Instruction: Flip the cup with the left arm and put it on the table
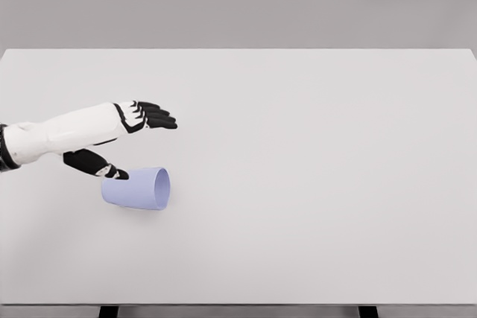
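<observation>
— Fingers [160, 117] stretching out flat on the left hand [127, 135], thumb dropping low, holding nothing.

— And lying where, relative to the cup [138, 188]?

— Hovering just behind and above it; thumb tip reaching almost to the closed end, contact impossible to tell.

— Resting how?

— Lying on its side on the table [313, 184], near the left front, long axis running left to right, mouth opening rightward.

— Probably needing to come down around the side wall, then.
</observation>
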